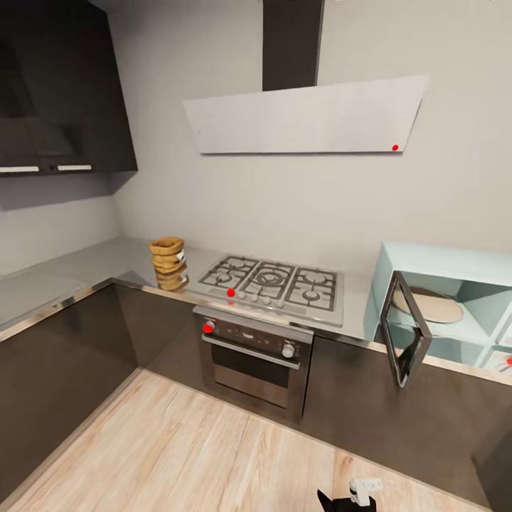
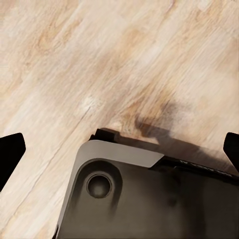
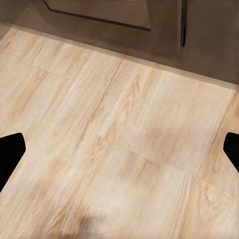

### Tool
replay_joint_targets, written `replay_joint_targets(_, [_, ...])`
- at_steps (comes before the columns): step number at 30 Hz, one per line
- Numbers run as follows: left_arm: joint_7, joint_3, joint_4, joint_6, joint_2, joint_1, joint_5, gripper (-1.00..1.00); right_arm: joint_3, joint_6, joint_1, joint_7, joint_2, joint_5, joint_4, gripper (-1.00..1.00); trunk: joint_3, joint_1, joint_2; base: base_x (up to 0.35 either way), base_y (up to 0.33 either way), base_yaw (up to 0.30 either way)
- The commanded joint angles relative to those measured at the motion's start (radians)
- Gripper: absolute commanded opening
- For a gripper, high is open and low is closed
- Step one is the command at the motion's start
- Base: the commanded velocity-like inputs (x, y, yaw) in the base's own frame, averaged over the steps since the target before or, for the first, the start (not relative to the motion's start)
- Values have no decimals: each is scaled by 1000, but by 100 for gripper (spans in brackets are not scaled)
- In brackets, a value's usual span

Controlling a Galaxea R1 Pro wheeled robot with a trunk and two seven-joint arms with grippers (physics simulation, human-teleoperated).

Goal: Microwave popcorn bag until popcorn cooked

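The popcorn bag (image 1: 168,261) stands upright on the counter (image 1: 64,274) at centre left of the head view, just left of the gas hob (image 1: 274,283). The microwave (image 1: 455,307) sits at the right edge, its dark glass door (image 1: 406,328) swung open. An oven (image 1: 254,355) is below the hob. Both wrist views look down at wood floor (image 3: 119,149): the left tool (image 2: 119,149) and right tool (image 3: 119,152) are released, fingertips spread wide, holding nothing.
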Motion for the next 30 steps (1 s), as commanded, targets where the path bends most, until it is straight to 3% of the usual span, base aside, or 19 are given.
replay_joint_targets(1, [1, 3, 1, -3, 0, -1, 0, 100, -8, -3, -1, 8, 1, 4, 1, 100, 2, -4, 6, -22, 11, 0])
replay_joint_targets(18, [1, 3, 1, -2, 0, -1, 1, 100, -7, -3, 1, 8, 1, 4, 2, 100, 55, -69, 125, -31, 68, 0])
replay_joint_targets(30, [1, 3, 1, -2, -1, -1, 1, 100, -7, -3, 1, 9, 1, 4, 2, 100, 93, -115, 209, 133, 116, 0])
